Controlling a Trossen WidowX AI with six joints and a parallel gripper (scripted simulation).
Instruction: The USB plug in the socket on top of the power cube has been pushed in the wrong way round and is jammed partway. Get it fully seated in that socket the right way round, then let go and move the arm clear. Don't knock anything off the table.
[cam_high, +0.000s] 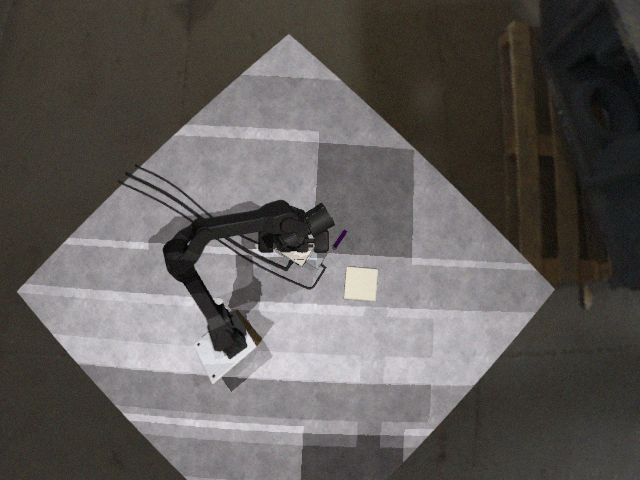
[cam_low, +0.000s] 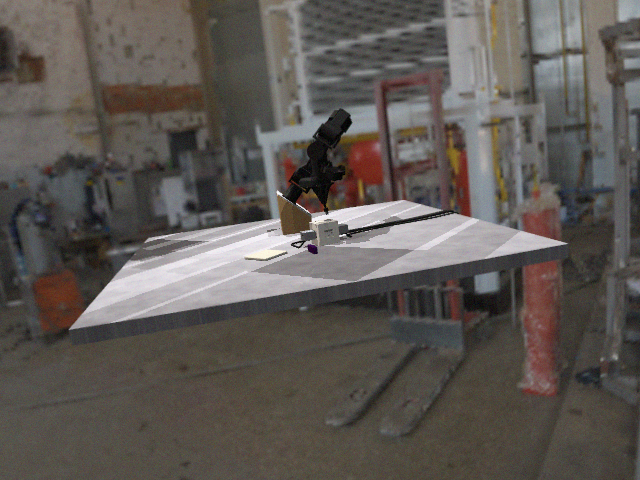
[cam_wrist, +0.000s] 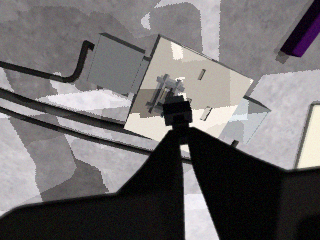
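The cream power cube (cam_high: 301, 256) (cam_low: 326, 235) (cam_wrist: 220, 85) stands on the table (cam_high: 465, 289) (cam_low: 217, 289). Its top socket (cam_wrist: 165, 92), with a grey metal surround, shows just beyond the fingertips in the wrist view. My gripper (cam_low: 326, 207) (cam_wrist: 182, 136) is shut on the small black USB plug (cam_wrist: 178, 112), over the cube's top. In the exterior view a small gap shows between the plug and the cube. The plug partly covers the socket in the wrist view; its metal end and which way round it faces are hidden. The top view has the fingers hidden under the arm.
A grey adapter (cam_wrist: 116, 64) and a pale plug (cam_wrist: 248, 120) stick out of the cube's sides, with black cables (cam_high: 168, 204) (cam_wrist: 40, 70) beside it. A purple block (cam_high: 340, 239) (cam_low: 312, 249) (cam_wrist: 301, 42), a cream pad (cam_high: 360, 283) (cam_low: 265, 254) and a brown-and-white board (cam_high: 211, 364) (cam_low: 293, 218) are nearby.
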